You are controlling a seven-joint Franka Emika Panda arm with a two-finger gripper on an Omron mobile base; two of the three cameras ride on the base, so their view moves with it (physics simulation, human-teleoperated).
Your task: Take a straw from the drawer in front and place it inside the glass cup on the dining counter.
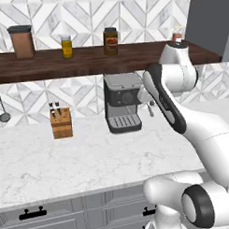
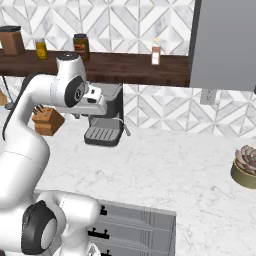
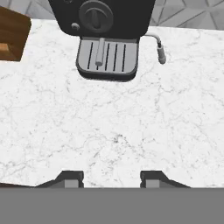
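My gripper hangs open above the white marble kitchen counter, a short way in front of the coffee machine, with nothing between its fingers. The hand sits high at the end of the folded arm, level with the machine. Below the counter edge are grey drawer fronts with black handles, all shut; I cannot tell which is the drawer of the task. The straw is hidden. The glass cup and the dining counter are out of view.
A black and grey coffee machine stands against the tiled wall, a wooden knife block to its left. A dark wooden shelf above carries jars. A potted succulent sits at the far right, under a grey cabinet.
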